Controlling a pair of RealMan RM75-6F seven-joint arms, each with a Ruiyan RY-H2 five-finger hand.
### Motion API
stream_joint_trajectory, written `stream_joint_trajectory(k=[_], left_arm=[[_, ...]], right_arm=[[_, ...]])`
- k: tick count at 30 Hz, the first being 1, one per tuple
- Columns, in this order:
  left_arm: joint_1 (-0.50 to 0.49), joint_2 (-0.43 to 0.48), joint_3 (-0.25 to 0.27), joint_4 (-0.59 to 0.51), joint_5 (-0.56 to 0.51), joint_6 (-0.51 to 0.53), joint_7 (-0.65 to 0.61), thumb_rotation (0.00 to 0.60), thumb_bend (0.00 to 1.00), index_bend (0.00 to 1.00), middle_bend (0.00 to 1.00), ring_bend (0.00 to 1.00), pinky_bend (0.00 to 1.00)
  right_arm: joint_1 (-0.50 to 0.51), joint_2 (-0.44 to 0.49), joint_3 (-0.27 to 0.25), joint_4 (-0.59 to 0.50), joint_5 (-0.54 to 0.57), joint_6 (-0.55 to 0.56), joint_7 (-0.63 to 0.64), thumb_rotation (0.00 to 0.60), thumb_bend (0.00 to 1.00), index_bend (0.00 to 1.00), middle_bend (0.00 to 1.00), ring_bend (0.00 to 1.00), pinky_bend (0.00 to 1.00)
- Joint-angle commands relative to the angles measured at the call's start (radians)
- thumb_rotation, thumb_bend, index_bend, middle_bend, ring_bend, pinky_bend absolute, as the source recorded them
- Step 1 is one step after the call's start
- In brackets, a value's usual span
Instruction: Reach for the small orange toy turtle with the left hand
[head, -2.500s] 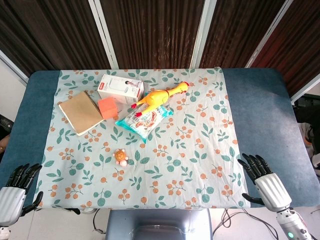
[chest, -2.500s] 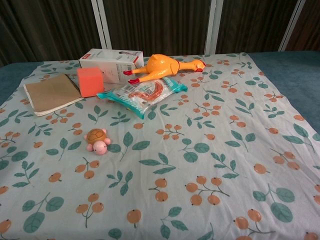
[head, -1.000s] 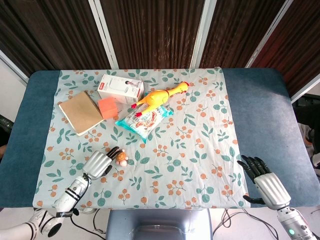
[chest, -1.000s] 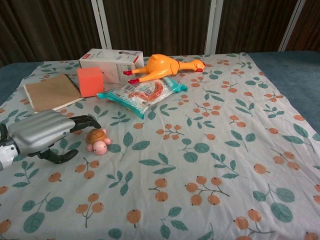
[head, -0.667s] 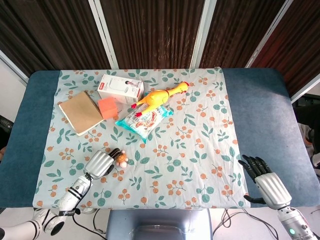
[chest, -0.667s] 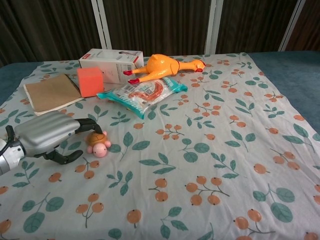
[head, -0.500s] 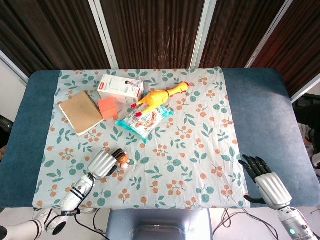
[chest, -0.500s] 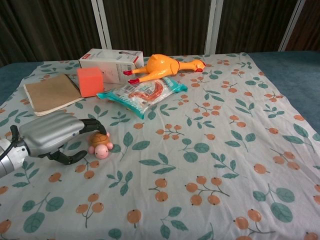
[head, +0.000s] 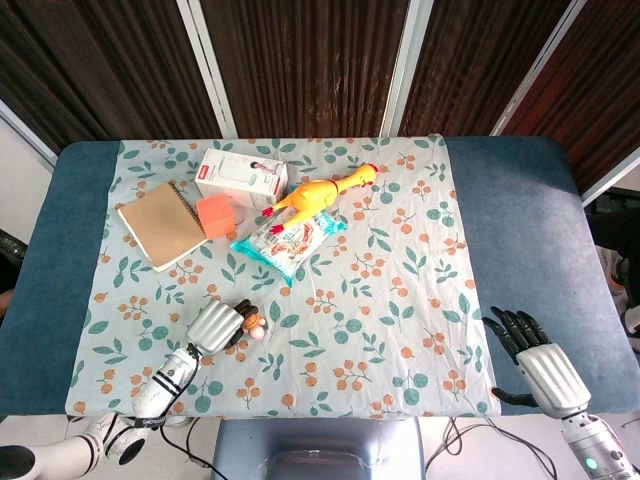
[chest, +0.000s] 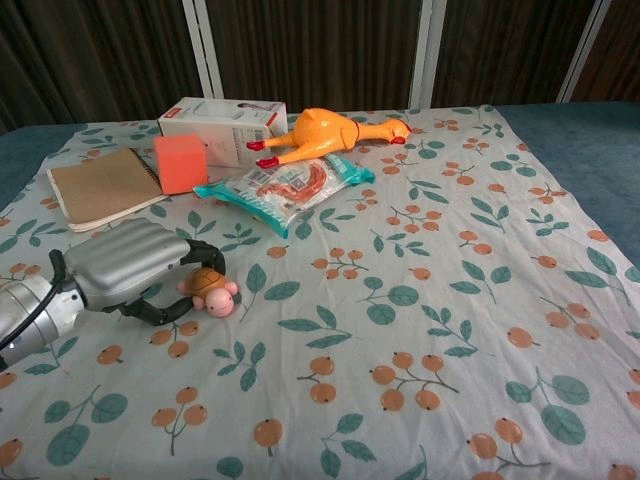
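Turtle: the small orange toy turtle (chest: 210, 290) sits on the floral cloth (chest: 420, 300) near the front left of the table (head: 520, 230), its pink head turned away from the left hand.
Left hand: the left hand (chest: 135, 262) lies palm down just beside the turtle; its dark fingertips (chest: 205, 258) curl over the shell and the thumb hooks under from the near side. Whether it truly grips cannot be told.
Clearer in the chest view: the curl of the fingers round the shell and the turtle's pink face.
Head view only: the left hand (head: 218, 326) on its forearm coming in from the front edge, and the right hand (head: 535, 362).
Right hand: fingers spread, holding nothing, off the cloth at the front right corner.
Further back: rubber chicken (chest: 325, 130), white box (chest: 222, 118), orange cube (chest: 181, 163), notebook (chest: 105, 185), snack packet (chest: 285, 188), clustered at the back left, well apart from the turtle.
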Motion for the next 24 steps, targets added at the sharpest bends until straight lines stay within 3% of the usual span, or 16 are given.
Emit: stream_joint_trajectory(k=[1, 4, 15, 17, 21, 24], left_arm=[[0.002, -0.030, 0.006, 0.050, 0.024, 0.059, -0.034, 0.600, 0.46, 0.77, 0.83, 0.97, 1.00], [0.004, -0.050, 0.007, 0.091, 0.034, 0.097, -0.047, 0.600, 0.48, 0.83, 0.91, 0.99, 1.00], [0.013, -0.102, 0.006, 0.211, 0.022, 0.148, -0.093, 0.600, 0.48, 0.84, 0.97, 1.00, 1.00], [0.010, -0.095, 0.019, 0.216, 0.019, 0.120, -0.107, 0.600, 0.48, 0.76, 0.88, 1.00, 1.00], [0.004, -0.070, 0.029, 0.178, 0.007, 0.077, -0.105, 0.600, 0.47, 0.37, 0.53, 0.98, 1.00], [0.001, -0.049, 0.032, 0.132, 0.004, 0.069, -0.093, 0.600, 0.47, 0.25, 0.35, 0.97, 1.00]], right_arm=[[-0.001, 0.001, -0.001, 0.000, -0.002, 0.002, 0.001, 0.600, 0.18, 0.00, 0.00, 0.00, 0.00], [-0.001, 0.001, -0.001, 0.000, -0.003, 0.002, 0.002, 0.600, 0.18, 0.00, 0.00, 0.00, 0.00], [-0.001, 0.004, -0.003, -0.001, -0.008, 0.000, 0.005, 0.600, 0.18, 0.00, 0.00, 0.00, 0.00], [-0.001, 0.005, -0.003, -0.002, -0.008, 0.002, 0.006, 0.600, 0.18, 0.00, 0.00, 0.00, 0.00], [-0.001, 0.003, -0.002, 0.001, -0.014, 0.007, 0.014, 0.600, 0.18, 0.00, 0.00, 0.00, 0.00], [-0.001, 0.002, -0.002, 0.004, -0.014, 0.009, 0.018, 0.600, 0.18, 0.00, 0.00, 0.00, 0.00]])
